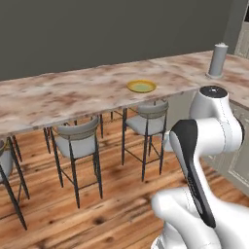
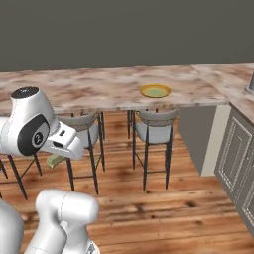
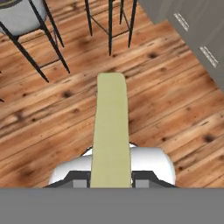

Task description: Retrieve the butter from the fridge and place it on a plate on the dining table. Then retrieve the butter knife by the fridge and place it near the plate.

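Pale yellow butter [image 3: 111,131] is seen clamped between the fingers of the end effector [image 3: 111,181] in the hand view, its length running away from the camera over the wooden floor [image 3: 175,113]. From this it is judged that the first retrieval is done: the stick is out of the fridge and in the grip, but is not yet set down. In the right base view a corner of the same stick [image 2: 54,159] is visible below the wrist, at the left of the picture.

The plate [image 1: 141,86] lies bare on the marbled surface of the dining table [image 1: 58,97], near its right end, with grey stools [image 1: 76,141] tucked beneath. In the right base view the plate [image 2: 155,91] is well apart from the end effector, further ahead and higher. The delivery onto the plate is therefore left to do, and after it the whole second half of the task, the fetching of the butter knife.

The arm is folded close to the base. In the left base view its elbow [image 1: 214,121] is raised at the right, with the forearm bent back down. In the right base view the wrist is held low at the left, below the level of the table top, and the end effector is pointed down towards the floor rather than at the plate. A lift and a reach forward are judged to be needed before the butter can be released.
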Tool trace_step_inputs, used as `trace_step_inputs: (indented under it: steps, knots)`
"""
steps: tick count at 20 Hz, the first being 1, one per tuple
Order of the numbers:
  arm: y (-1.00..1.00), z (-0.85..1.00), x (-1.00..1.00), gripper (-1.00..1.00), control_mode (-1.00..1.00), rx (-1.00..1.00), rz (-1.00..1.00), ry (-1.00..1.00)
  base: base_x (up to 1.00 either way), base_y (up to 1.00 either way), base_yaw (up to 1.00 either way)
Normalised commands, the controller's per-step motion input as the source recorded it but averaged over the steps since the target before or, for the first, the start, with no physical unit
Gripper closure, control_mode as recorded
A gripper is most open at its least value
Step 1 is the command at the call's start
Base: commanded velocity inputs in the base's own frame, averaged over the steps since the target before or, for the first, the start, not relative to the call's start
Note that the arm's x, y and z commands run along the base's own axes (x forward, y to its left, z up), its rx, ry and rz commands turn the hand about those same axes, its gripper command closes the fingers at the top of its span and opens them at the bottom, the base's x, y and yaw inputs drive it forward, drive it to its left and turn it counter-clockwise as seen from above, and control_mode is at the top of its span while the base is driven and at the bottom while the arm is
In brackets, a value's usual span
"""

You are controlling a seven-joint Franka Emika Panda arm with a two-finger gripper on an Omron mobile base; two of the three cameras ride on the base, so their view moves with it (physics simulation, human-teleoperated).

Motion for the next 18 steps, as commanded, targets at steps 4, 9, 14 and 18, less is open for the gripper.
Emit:
trace_step_inputs:
  steps: [4, 9, 14, 18]
  knots:
    - [0.00, 0.00, 0.00, 1.00, 1.00, 0.00, 0.00, 0.00, 1.00, -0.74, 0.21]
    - [0.00, 0.00, 0.00, 1.00, 1.00, 0.00, 0.00, 0.00, 1.00, -0.78, 0.22]
    - [0.00, 0.00, 0.00, 1.00, 1.00, 0.00, 0.00, 0.00, 1.00, -0.45, 0.37]
    - [0.00, 0.00, 0.00, 1.00, 1.00, 0.00, 0.00, 0.00, 0.91, -0.77, 0.40]
